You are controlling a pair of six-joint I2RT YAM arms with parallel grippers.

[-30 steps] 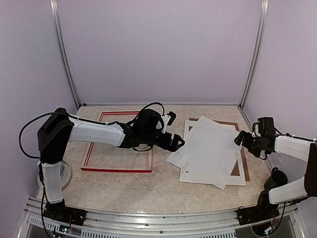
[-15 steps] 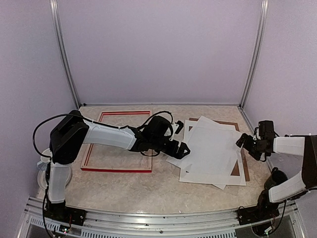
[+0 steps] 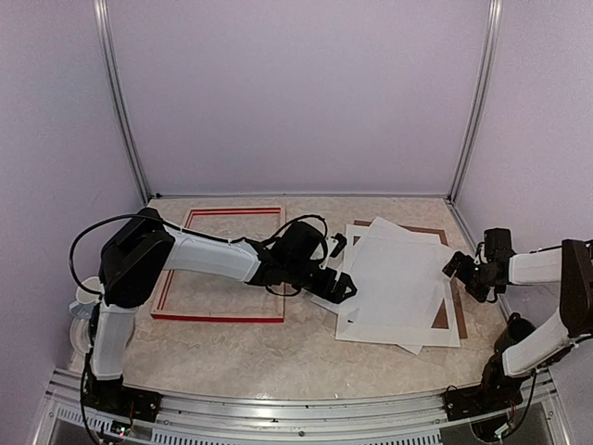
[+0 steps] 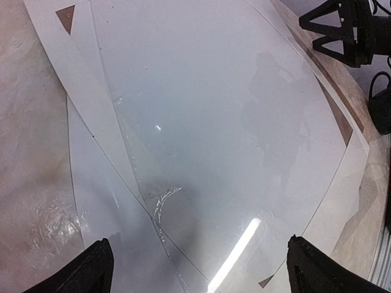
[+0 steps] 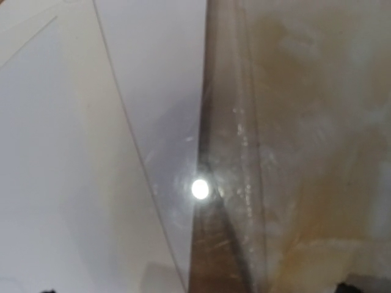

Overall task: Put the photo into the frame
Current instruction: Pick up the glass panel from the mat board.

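Note:
The red frame [image 3: 218,317] lies flat on the left of the table. A pile of white sheets lies on the right. The top one, turned askew, is a plain white sheet that I take for the photo [image 3: 400,269]; no printed side shows. It also shows in the left wrist view [image 4: 201,104] under a glossy clear layer. My left gripper [image 3: 339,281] is open and empty, just above the pile's left edge, fingers wide apart [image 4: 198,278]. My right gripper [image 3: 460,270] is open at the pile's right edge, low over it [image 5: 201,290].
A white mat sheet [image 3: 389,336] and a brown backing panel [image 3: 460,322] lie under the top sheet; the panel's edge shows in the right wrist view [image 5: 223,122]. A round pale object [image 3: 85,295] sits by the left arm's base. Walls and metal posts close in the table.
My left arm has reached slightly to the right, carrying its gripper lower and a little toward the front at the pile's left edge. My right gripper has shifted slightly right and down.

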